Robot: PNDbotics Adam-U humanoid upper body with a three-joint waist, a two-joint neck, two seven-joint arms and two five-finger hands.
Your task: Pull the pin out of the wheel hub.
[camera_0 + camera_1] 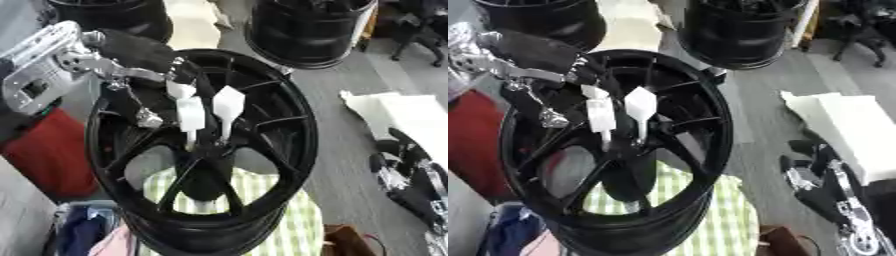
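Item, nearest the viewer: a black multi-spoke alloy wheel (206, 150), lying flat, its open face turned up toward the camera. Its lower rim rests on a green-and-white checked cloth (289, 220).

Item: wheel hub (203, 150), the dark centre where the spokes meet. Two thin pale pins (226, 131) stand at the hub, side by side and nearly upright. I cannot tell which of them is to come out.

Item: left hand (197, 102), black and silver, reaching in from the upper left over the rim. Its fingers (228, 102) are lowered toward the left pin's white head, the right pin standing clear. Whether they already touch it cannot be told from either view.

Item: right hand (833, 185), dark, low at the right edge, well apart from the wheel. It looks idle; its finger posture is not readable.

Item, background: further black wheels (311, 30) along the far edge; a white sheet-like object (402, 115) on the grey floor to the right; a red object (44, 150) at left.

Status, as judged: both pins appear seated in the hub, so extraction is not done. The approach is still under way; securing the grasp and drawing the pin out along its length remain.
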